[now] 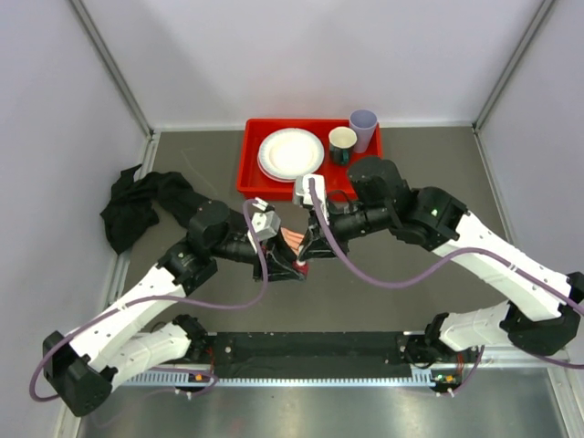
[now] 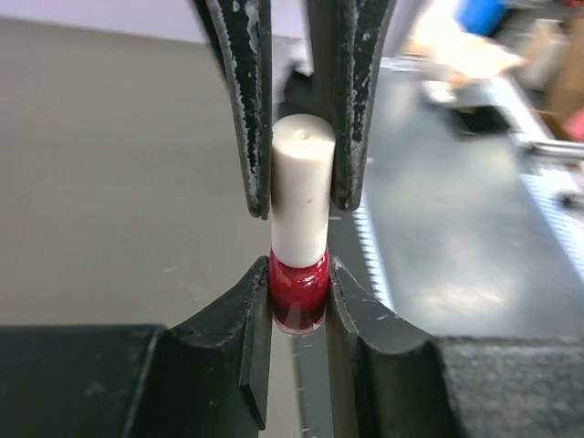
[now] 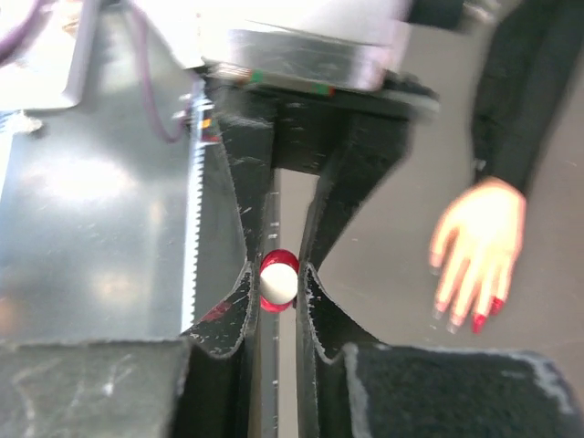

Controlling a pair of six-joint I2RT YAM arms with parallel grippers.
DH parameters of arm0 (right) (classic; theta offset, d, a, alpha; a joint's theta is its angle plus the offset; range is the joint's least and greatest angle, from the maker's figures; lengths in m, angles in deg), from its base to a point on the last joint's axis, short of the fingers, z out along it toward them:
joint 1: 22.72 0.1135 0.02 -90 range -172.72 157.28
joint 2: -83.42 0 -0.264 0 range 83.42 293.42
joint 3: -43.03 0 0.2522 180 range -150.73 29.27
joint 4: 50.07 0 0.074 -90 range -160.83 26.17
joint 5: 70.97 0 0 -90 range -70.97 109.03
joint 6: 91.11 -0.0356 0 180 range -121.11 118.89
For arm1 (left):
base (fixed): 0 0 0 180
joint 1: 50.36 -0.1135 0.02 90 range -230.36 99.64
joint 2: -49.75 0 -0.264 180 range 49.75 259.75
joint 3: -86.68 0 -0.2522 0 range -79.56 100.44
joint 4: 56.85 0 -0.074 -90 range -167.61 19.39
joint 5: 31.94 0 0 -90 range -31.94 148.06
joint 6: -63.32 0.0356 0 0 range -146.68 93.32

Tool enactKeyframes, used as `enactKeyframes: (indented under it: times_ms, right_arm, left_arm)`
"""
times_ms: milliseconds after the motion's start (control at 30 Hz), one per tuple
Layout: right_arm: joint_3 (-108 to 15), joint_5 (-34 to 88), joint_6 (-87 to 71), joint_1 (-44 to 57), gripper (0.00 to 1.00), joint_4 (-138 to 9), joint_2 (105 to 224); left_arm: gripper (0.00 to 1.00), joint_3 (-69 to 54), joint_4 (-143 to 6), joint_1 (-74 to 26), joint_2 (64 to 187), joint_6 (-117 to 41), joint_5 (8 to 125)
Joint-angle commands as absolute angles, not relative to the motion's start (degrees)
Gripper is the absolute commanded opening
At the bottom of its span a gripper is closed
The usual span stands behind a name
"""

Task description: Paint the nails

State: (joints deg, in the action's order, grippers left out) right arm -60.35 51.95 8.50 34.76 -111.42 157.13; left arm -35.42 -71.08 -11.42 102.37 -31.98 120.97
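Observation:
A small bottle of dark red nail polish (image 2: 298, 294) is clamped upright in my left gripper (image 2: 298, 292), which is shut on its glass body. Its white cap (image 2: 299, 192) points up, and my right gripper (image 3: 278, 283) is shut on it, seen end-on in the right wrist view. From above, both grippers meet at mid-table over the bottle (image 1: 301, 267). The pale mannequin hand (image 3: 479, 242) with a black sleeve lies flat just beside them. Only two of its nails (image 3: 476, 320) are red. In the top view the hand (image 1: 290, 239) is mostly hidden under the grippers.
A red tray (image 1: 251, 173) at the back holds white plates (image 1: 290, 152), a dark cup (image 1: 342, 143) and a lilac cup (image 1: 363, 128). A black cloth (image 1: 128, 210) lies at the left. The black base rail (image 1: 310, 356) runs along the near edge.

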Motion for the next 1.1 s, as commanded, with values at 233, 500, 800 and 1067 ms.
enactKeyframes:
  times_ms: [233, 500, 800, 1067]
  right_arm:
    - [-56.1, -23.5, -36.7, 51.4, 0.0, -106.2, 160.0]
    - [-59.3, -21.8, -36.1, 53.4, 0.11, -105.2, 162.6]
    - [-57.7, 5.7, -8.6, 48.8, 0.74, -103.1, 150.9]
    - [-55.4, 41.8, -2.7, 36.2, 0.63, -104.7, 148.7]
  left_arm:
    - [0.0, -33.2, -78.0, -11.7, 98.5, -24.1, 59.4]
    - [0.0, -35.0, -75.0, -11.7, 96.8, -23.8, 69.8]
    - [0.0, -36.0, -71.5, -11.7, 95.8, -25.2, 96.5]
    - [0.0, -34.0, -69.4, -11.8, 101.6, -29.7, 119.2]
